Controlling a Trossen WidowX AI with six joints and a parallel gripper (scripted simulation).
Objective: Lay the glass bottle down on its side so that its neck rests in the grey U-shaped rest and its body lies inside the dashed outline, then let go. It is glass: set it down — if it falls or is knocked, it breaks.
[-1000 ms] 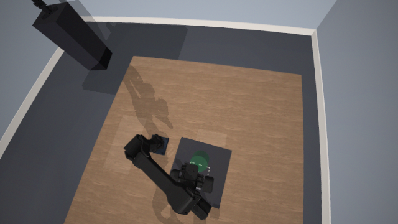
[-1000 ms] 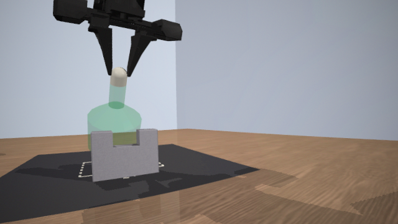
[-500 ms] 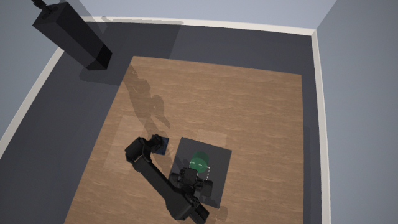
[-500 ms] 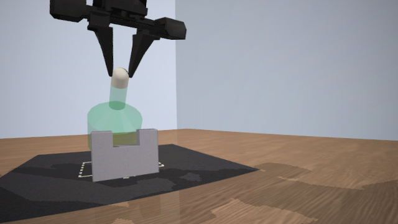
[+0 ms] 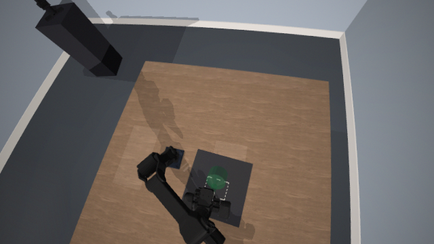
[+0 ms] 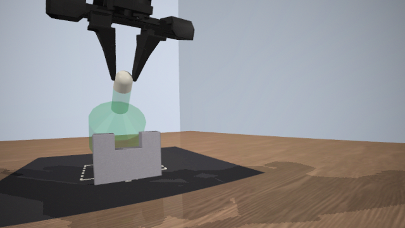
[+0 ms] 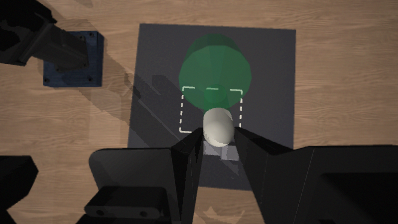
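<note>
Pale blue-grey walls w/ a white skirting strip point(image 5: 271, 27) are seen around a wood-grain table point(image 5: 271, 118) point(image 6: 316, 152) point(image 7: 340, 100), on which a dark mat point(image 5: 234, 169) point(image 6: 202, 164) point(image 7: 270, 60) is laid. The green glass bottle point(image 5: 218, 174) point(image 6: 117, 121) point(image 7: 215, 72) is gripped at its pale cap by the end effector point(image 6: 124, 80) point(image 7: 218, 132), tilted, neck up, behind the grey U-shaped rest point(image 6: 126, 164) in ext. view.
</note>
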